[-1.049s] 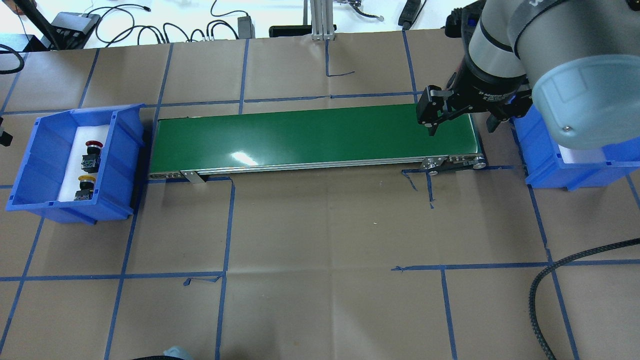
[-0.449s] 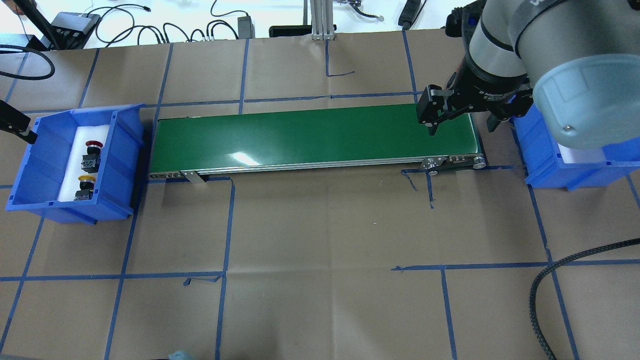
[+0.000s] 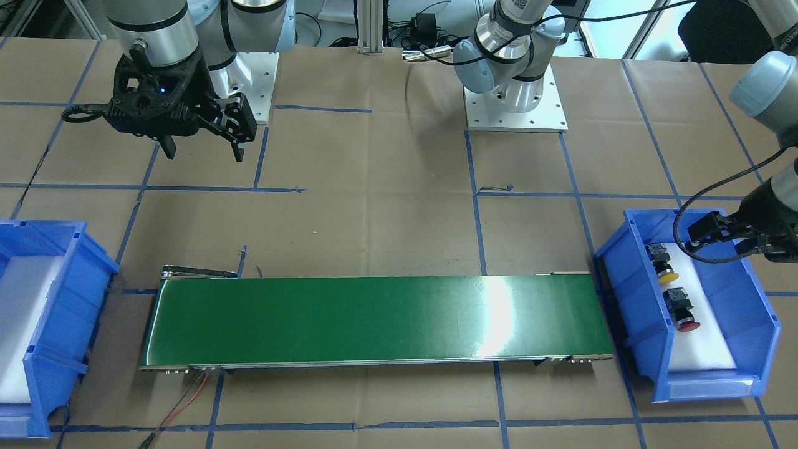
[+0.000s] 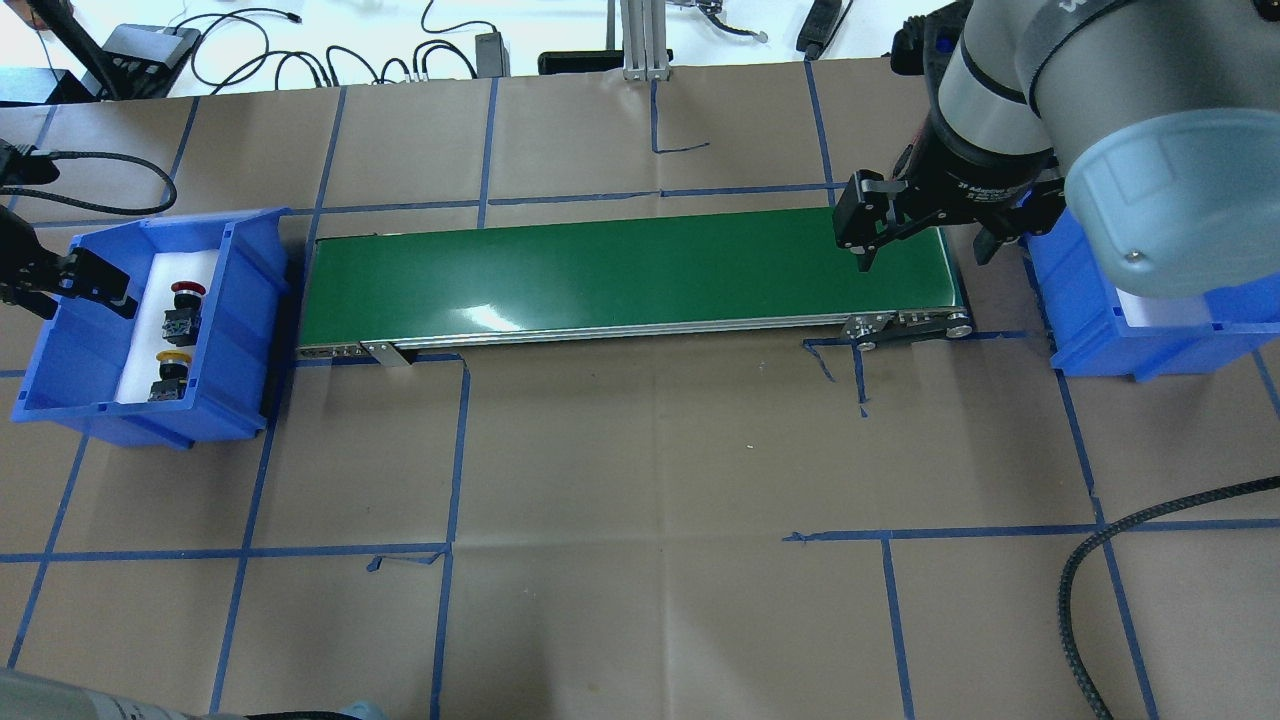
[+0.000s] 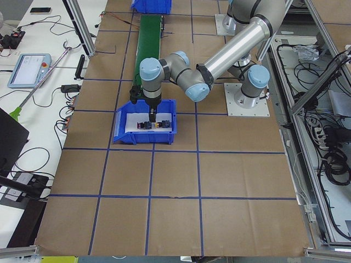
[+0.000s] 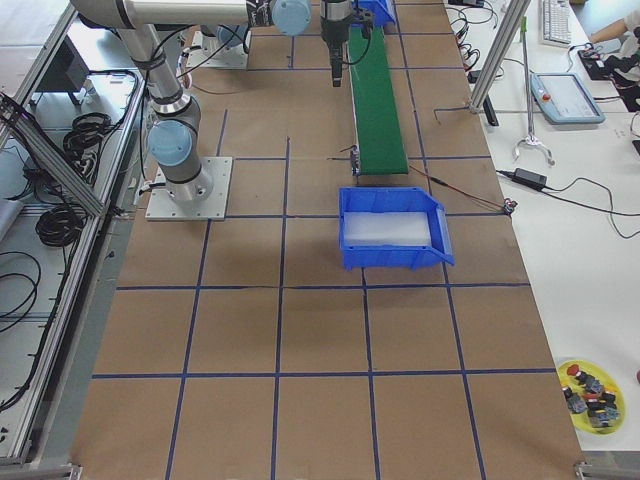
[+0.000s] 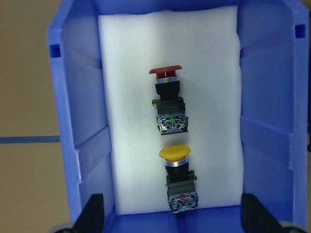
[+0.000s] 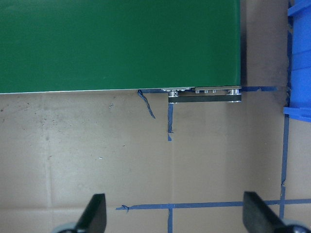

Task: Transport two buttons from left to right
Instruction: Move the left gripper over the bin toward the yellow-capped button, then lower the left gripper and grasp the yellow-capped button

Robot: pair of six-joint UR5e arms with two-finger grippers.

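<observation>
A: Table (image 4: 640,450), paper-covered. What sits on it, big to small?
B: One green belt (image 4: 620,270) across the middle. Two blue bins, one off each end: left bin (image 4: 245,310) and right bin (image 3: 62,324). Each is lined with white foam (image 7: 131,97).
A: Contents?
B: Left bin: both buttons, on their sides in a line on the foam, caps pointing the same way. Red button (image 7: 167,104), then yellow button (image 7: 179,182), near but apart. Right bin: foam shows.
A: Edges, room?
B: Each bin stands just beside a belt end. Bare table runs wide on the robot's side of the belt.
A: Grippers?
B: Left gripper (image 7: 175,218) hangs over the left bin, fingers wide apart, touching neither button. Right gripper (image 3: 202,149) hangs over bare table on the robot's side of the belt, fingers apart, nothing between them.
A: Count: 1 belt, 2 bins, 2 buttons, 2 grippers.
</observation>
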